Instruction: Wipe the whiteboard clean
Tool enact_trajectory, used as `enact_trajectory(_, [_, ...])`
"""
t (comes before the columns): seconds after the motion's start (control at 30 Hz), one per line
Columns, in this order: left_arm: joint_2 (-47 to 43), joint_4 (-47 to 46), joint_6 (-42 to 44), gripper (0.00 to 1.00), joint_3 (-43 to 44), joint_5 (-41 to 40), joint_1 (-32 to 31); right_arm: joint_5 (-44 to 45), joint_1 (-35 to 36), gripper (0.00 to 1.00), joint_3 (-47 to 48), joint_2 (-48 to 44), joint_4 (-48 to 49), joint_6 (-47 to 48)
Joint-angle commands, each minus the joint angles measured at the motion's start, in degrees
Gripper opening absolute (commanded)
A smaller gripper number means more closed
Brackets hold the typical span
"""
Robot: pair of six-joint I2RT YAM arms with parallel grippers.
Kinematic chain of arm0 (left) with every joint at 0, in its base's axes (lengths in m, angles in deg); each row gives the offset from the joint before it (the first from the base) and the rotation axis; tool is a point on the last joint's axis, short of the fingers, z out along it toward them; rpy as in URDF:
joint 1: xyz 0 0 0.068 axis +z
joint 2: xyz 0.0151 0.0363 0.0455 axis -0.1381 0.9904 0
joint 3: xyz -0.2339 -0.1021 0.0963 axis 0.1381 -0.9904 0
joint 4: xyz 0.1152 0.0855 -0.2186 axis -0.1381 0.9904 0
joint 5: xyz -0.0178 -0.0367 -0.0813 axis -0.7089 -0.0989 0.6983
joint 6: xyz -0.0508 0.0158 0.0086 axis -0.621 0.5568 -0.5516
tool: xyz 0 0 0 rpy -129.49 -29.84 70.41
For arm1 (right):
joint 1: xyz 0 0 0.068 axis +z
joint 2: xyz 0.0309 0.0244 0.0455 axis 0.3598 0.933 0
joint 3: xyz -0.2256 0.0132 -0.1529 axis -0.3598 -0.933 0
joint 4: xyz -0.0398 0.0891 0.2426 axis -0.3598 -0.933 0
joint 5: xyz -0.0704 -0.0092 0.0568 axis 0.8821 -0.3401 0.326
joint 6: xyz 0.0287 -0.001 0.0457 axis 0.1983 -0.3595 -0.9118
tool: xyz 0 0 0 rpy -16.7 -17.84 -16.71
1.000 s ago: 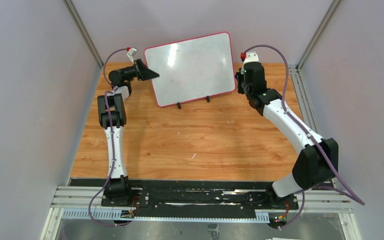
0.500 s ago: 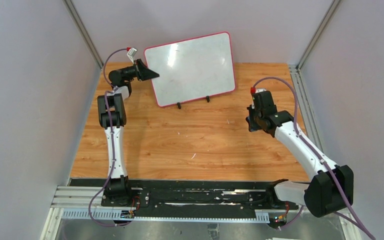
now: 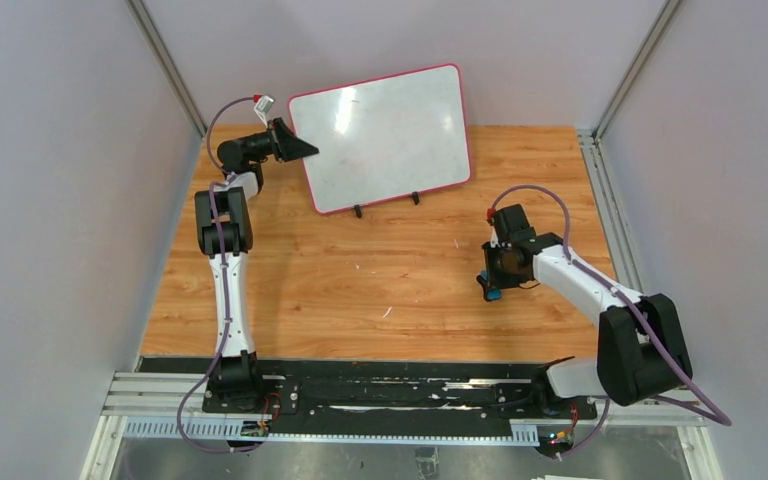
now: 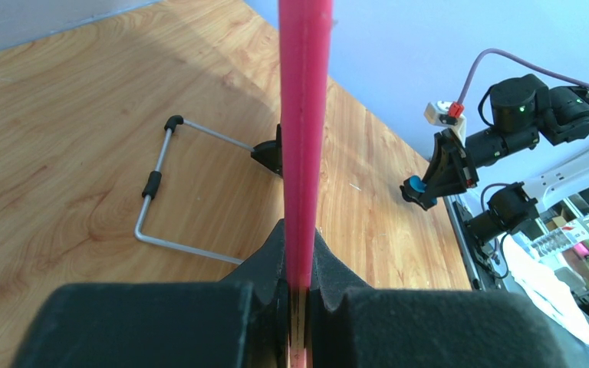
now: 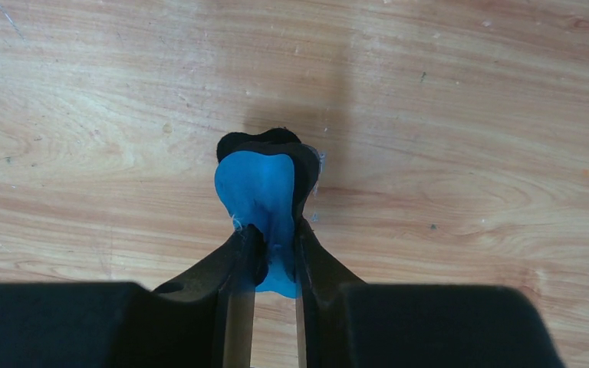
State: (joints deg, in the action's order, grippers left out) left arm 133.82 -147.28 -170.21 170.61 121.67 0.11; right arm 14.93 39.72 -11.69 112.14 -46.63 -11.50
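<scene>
From overhead, the whiteboard (image 3: 385, 135) stands propped at the far edge of the surface (image 3: 360, 300), a little left of the middle, leaning back on two small black feet (image 3: 358, 211). Its face looks blank and glossy with only a glare on it. The left hand (image 3: 300, 148) is clamped on the board's left edge about halfway along it. The left wrist view makes that grip plain: the red frame (image 4: 304, 115) runs edge-on straight between the closed fingers (image 4: 264, 264). It also shows a bent wire stand (image 4: 161, 192) on the wood behind the board, which the overhead view hides. The board's face cannot be seen from there. The right hand (image 3: 490, 285) is low over the surface toward the right edge, about midway between far and near. From above, what it carries is only a blue speck. The right wrist view shows it as a blue-and-black eraser (image 5: 261, 188), pinched around its middle between the fingers (image 5: 238, 261). Its far end is down by the wood over a dark shadow; whether it touches I cannot tell. The fingers cover part of the eraser's middle.
</scene>
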Motion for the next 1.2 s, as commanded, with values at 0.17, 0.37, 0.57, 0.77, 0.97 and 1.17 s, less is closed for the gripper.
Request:
enact_trajectory(0.17, [2.0,-3.4,1.6,0.0,0.6,4.3,-0.3,-1.6,-1.1,0.31,-1.0,2.7,2.3,-1.6])
enact_trajectory(0.37, [2.0,-3.5,1.4,0.0,0.8,4.3,-0.3,-1.8,-1.1,0.61,-0.5,3.8,2.2,-1.8])
enact_trajectory(0.57, [1.7,-3.5,1.7,0.0,0.3,4.4,-0.3,-1.6,-1.1,0.62,-0.3,3.8,2.0,-2.2])
enact_trajectory(0.77, [1.3,-3.5,2.2,0.0,-0.3,4.4,-0.3,-1.5,-1.0,0.62,0.4,3.7,1.5,-2.0])
enact_trajectory(0.97, [1.1,-3.5,2.4,0.01,-0.6,4.4,-0.3,-1.5,-1.0,0.62,0.8,4.3,1.6,-2.0])
enact_trajectory(1.17, [0.2,-3.5,3.6,0.03,-2.2,4.3,-0.3,-1.6,-1.0,0.62,0.4,5.4,2.2,-2.0])
